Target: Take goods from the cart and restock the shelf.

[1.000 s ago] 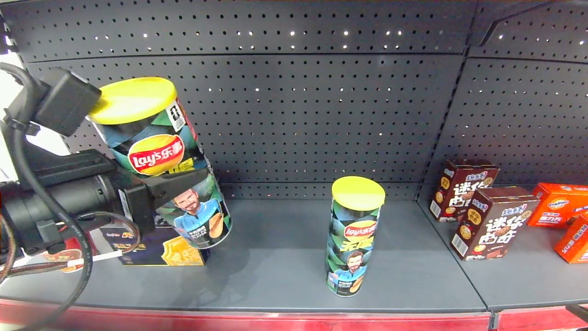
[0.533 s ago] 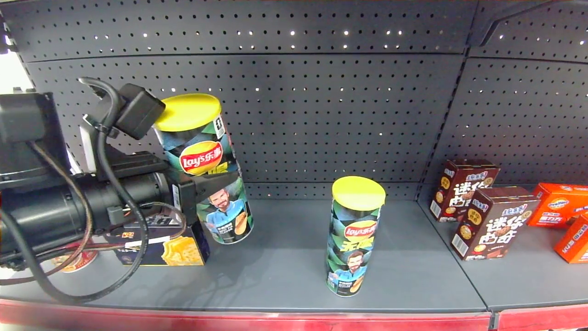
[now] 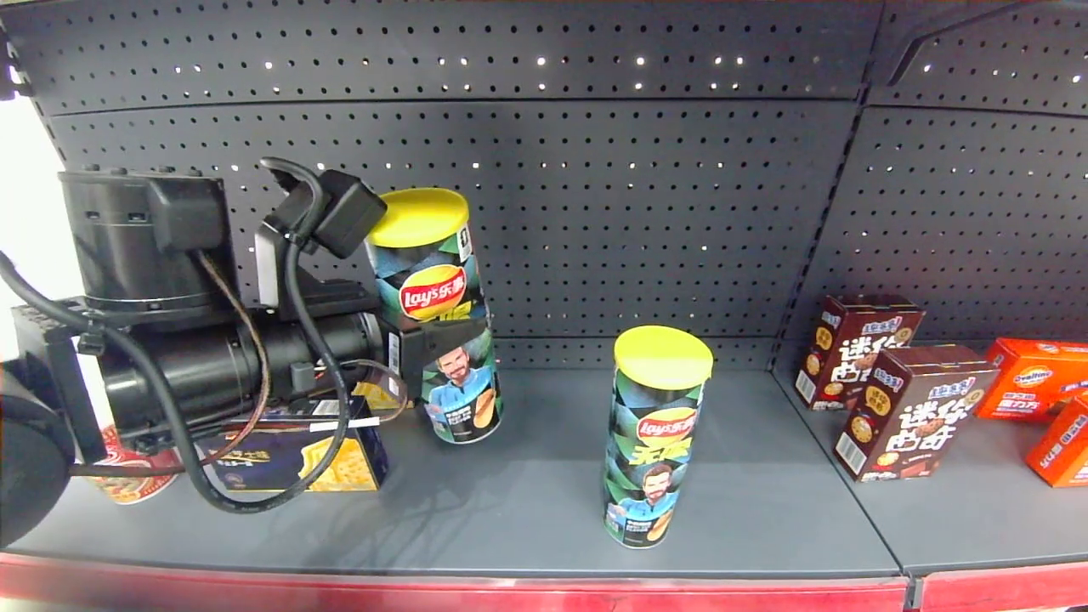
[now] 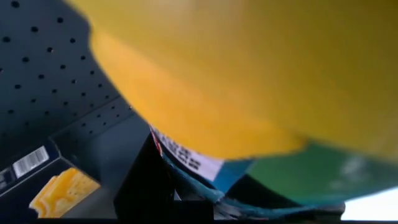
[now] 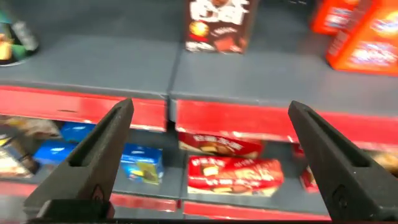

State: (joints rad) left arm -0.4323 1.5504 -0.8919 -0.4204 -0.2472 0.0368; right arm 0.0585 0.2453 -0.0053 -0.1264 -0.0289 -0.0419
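A chip can [image 3: 433,293] with a yellow lid, tilted slightly, is held near the back of the grey shelf [image 3: 527,493]. My left gripper [image 3: 444,338] is shut on its middle from the left. Whether its base touches the shelf I cannot tell. In the left wrist view the lid [image 4: 249,62] and can body [image 4: 298,180] are very close. A second, identical chip can [image 3: 656,435] stands upright to the right, nearer the front edge. My right gripper [image 5: 214,168] hangs open with nothing in it, in front of the shelf's red front edge [image 5: 249,121].
A blue cracker box [image 3: 289,455] and a red cup [image 3: 127,480] sit under my left arm. Brown boxes [image 3: 905,412] and orange boxes [image 3: 1033,378] fill the right bay. Open shelf surface lies between the two cans. A lower shelf holds packaged goods [image 5: 233,174].
My left arm has carried the held can rightwards and deeper into the shelf, and the can now stands nearly upright. The standing can and the boxes stayed put.
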